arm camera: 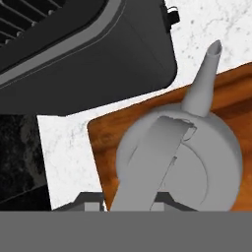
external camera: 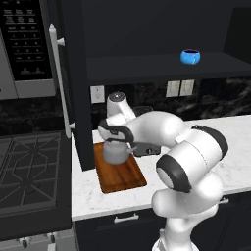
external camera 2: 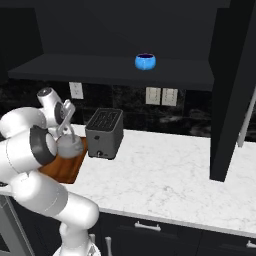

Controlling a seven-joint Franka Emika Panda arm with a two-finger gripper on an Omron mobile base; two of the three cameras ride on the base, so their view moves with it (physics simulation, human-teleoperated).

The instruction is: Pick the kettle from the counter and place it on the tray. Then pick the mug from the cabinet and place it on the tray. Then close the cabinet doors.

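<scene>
- The hand [external camera: 116,141] is poised right above the kettle [external camera: 115,154], at its handle; whether the jaws grip or have let go cannot be told.
- The kettle is seated on the tray [external camera: 128,177] below the hand, judged delivered.
- The mug [external camera: 190,56] is kept on the cabinet [external camera: 162,66] shelf, well above and beyond the hand, doors open for the next pick.
- A toaster [external camera 2: 104,132] is set on the counter [external camera 2: 165,175] just beyond the tray.
</scene>
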